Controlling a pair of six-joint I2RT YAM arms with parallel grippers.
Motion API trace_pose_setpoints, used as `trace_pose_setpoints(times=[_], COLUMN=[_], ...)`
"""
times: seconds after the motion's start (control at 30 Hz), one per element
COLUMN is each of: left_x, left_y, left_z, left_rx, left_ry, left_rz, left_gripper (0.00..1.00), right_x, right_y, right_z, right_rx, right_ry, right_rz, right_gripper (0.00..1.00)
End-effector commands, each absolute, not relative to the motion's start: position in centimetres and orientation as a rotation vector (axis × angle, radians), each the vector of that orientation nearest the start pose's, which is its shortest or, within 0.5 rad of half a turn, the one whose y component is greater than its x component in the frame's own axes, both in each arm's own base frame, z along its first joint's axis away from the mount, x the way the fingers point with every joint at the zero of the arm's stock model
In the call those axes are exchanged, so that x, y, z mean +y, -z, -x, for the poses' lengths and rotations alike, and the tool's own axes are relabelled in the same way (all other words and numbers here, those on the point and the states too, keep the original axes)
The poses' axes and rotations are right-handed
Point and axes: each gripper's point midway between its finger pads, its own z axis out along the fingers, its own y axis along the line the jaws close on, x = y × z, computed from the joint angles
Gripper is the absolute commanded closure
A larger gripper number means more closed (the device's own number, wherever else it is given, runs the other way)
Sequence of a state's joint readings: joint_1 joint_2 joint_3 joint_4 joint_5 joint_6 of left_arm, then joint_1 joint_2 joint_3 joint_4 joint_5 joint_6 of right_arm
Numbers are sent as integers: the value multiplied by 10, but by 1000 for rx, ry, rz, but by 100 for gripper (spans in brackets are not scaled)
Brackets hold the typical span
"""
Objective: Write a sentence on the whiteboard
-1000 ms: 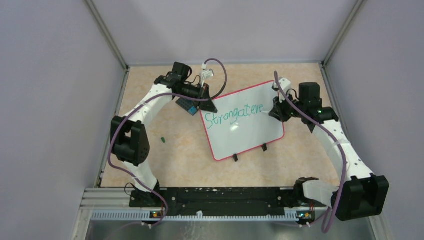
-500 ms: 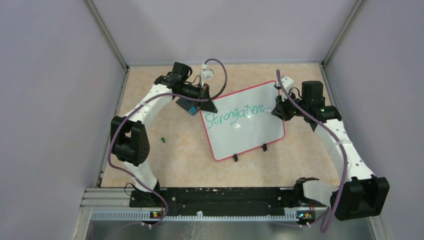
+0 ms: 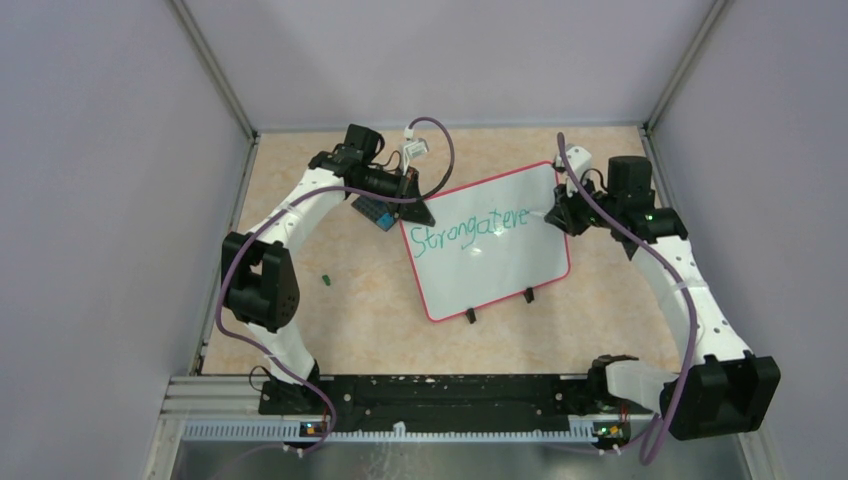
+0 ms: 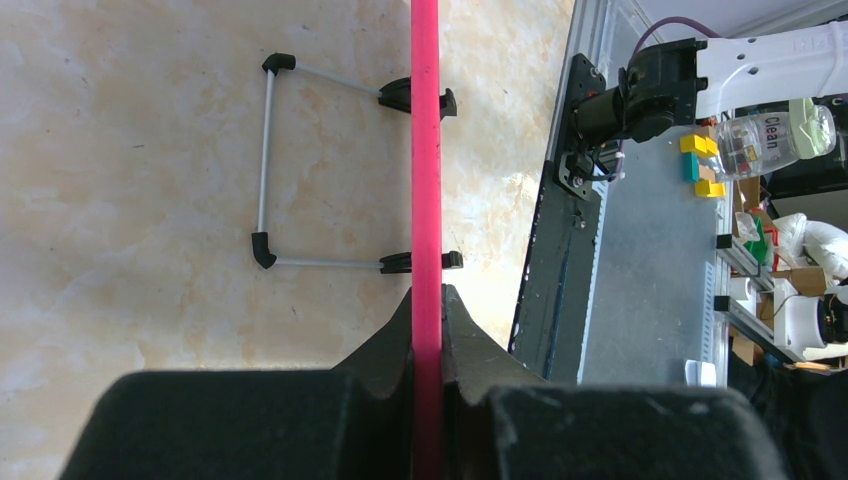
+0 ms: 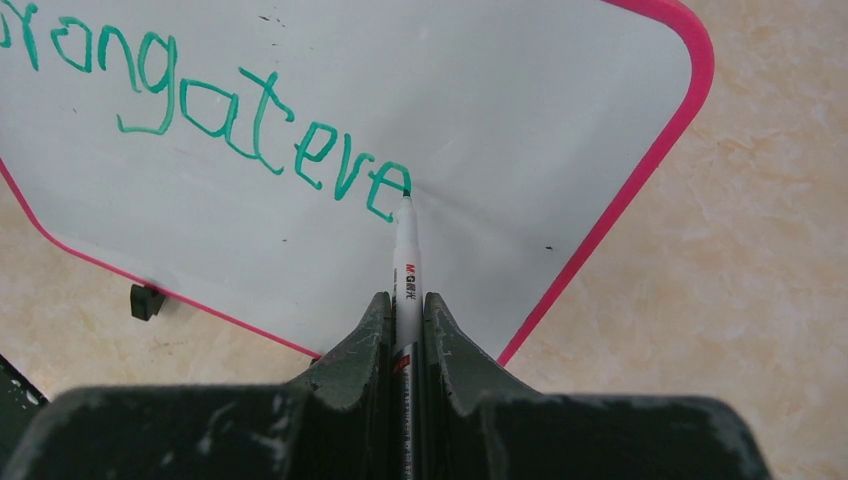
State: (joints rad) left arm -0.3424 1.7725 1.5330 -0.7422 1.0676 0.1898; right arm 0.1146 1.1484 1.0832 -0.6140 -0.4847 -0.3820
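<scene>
- The whiteboard (image 3: 490, 262) sat on the tan table (image 3: 330, 330), right of centre and turned askew, its two small black feet (image 3: 470, 315) towards the arm bases.
- The left gripper (image 3: 418, 212) was at the board's far left corner. In its wrist view the jaws were pressed onto the thin pink rim (image 4: 425, 150), which ran straight up between the fingers (image 4: 385, 345) (edge-on, so the white face was not visible there).
- A grey wire stand (image 4: 266, 160) with black end caps showed beside that rim in the same view.
- The right gripper (image 3: 556, 215) was over the board's right edge, pinching a white marker (image 5: 406, 260) between its jaws, tip pointing away from the wrist.
- The marker tip met the white surface at the upper end of the last letter.
- Green writing (image 5: 240, 120) ran along the board's far edge and read roughly "Strongateve".
- A small dark plate with blue blocks (image 3: 378, 211) lay just beside the left gripper, off the board.
- A tiny green object (image 3: 326, 279) lay on the table well left of the board.
</scene>
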Motion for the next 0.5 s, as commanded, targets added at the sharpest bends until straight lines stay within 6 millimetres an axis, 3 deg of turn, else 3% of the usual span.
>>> trace_pose_setpoints(times=[0.0, 0.47], left_x=[-270, -270], left_y=[-201, -201], left_z=[-309, -310], left_rx=[2094, 2091], left_ry=[1357, 1356], left_rz=[-1054, -1052], left_gripper=[100, 100], right_x=[103, 93], right_y=[-247, -232], right_z=[-327, -333], right_rx=[1960, 2000], right_ry=[-362, -313], right_rz=[768, 747], right_gripper=[100, 100])
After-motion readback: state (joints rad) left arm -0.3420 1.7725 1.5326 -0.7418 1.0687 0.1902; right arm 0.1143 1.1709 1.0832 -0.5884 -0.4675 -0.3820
